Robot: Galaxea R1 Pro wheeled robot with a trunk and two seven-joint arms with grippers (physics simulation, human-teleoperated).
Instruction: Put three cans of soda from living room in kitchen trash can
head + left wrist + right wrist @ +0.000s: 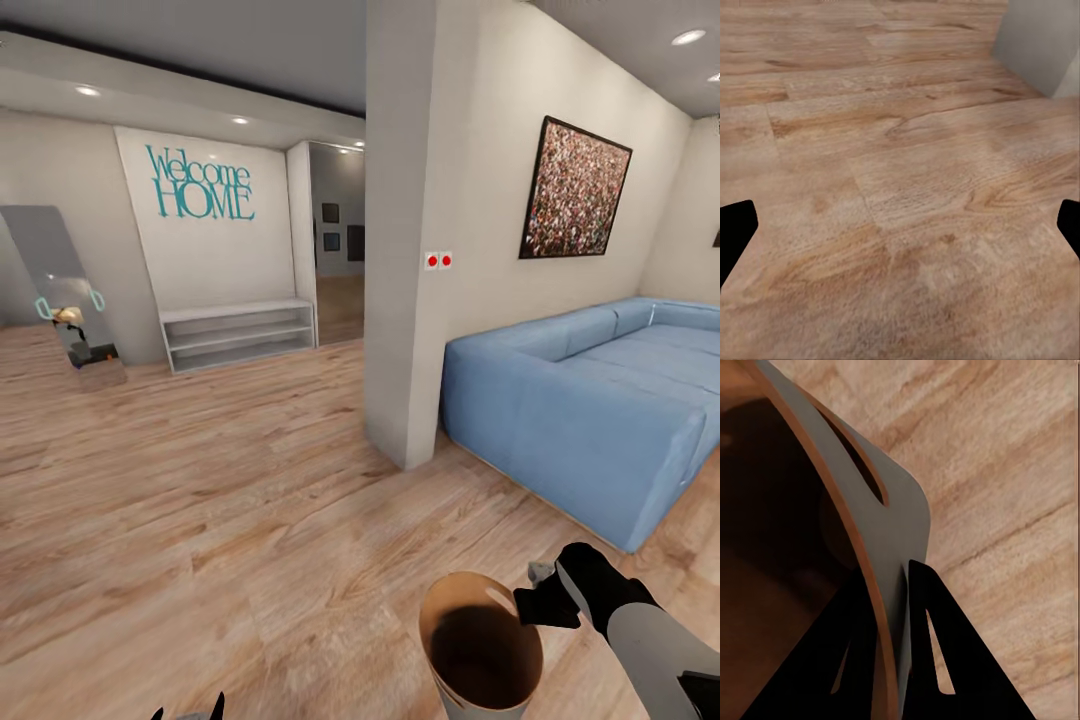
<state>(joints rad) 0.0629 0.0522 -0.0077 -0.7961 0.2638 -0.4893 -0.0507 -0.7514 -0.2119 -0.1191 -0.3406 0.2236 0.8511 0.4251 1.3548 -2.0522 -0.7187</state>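
The pale grey trash can with its brown inside hangs low in front of me, above the wood floor. My right gripper is shut on its rim. In the right wrist view the two black fingers pinch the bin's wall just below the slot handle, one inside and one outside. My left gripper is open over bare planks, with nothing between its fingertips; its tips also peek in at the head view's lower edge. The soda cans are out of view.
A blue sofa stands to the right, close to the bin. A white wall pillar rises straight ahead. Beyond it are a low white shelf, a leaning mirror and a hallway opening. Wood floor stretches to the left.
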